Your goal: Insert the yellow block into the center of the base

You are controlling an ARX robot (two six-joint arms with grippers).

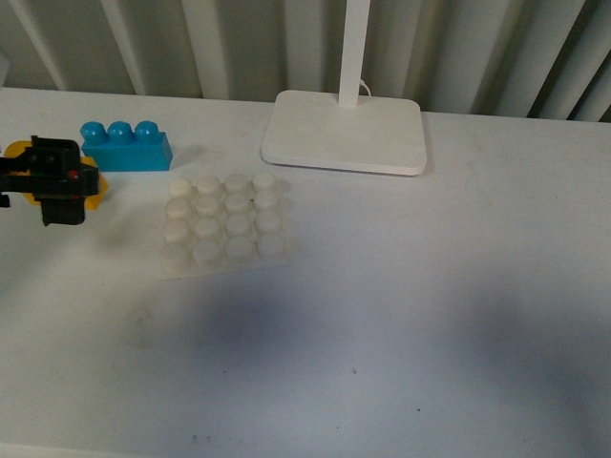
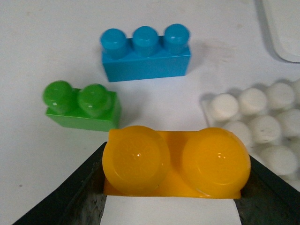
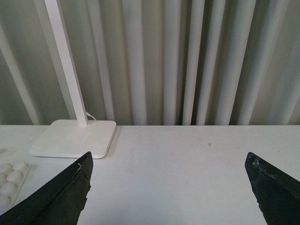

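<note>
My left gripper (image 1: 59, 186) is shut on the yellow block (image 1: 94, 183) at the table's far left, left of the base (image 1: 224, 221). In the left wrist view the yellow block (image 2: 176, 161) sits between the two dark fingers (image 2: 86, 192), its two round studs facing the camera, held above the table. The base (image 2: 262, 126), a white studded plate, lies beside it with nothing on it. My right gripper (image 3: 169, 194) is open and empty over bare table; it does not show in the front view. An edge of the base (image 3: 10, 180) shows in the right wrist view.
A blue three-stud brick (image 1: 124, 145) lies behind the left gripper, left of the base. A green two-stud brick (image 2: 82, 105) lies near the blue brick (image 2: 145, 51). The white lamp foot (image 1: 346, 132) and its pole stand behind the base. Grey curtains hang behind the table.
</note>
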